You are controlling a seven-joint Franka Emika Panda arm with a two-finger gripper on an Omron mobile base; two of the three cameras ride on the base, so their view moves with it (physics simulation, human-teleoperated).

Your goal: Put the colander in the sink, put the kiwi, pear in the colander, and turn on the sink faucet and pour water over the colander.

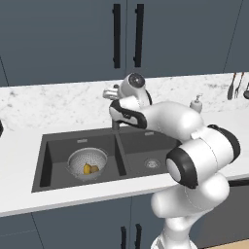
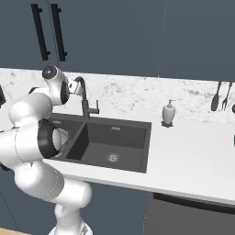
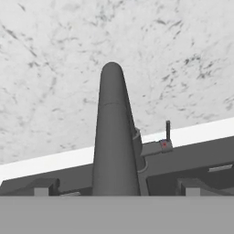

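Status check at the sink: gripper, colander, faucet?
Gripper open, at the sink faucet, holding nothing. Colander in the left basin of the sink, fruit inside. No water running. Nothing blocking.

No text, label, brand, number or sign can be read in any of the views. Only a small red dot is seen on the lever of the sink faucet (image 3: 114, 137), and no lettering is carried by it.
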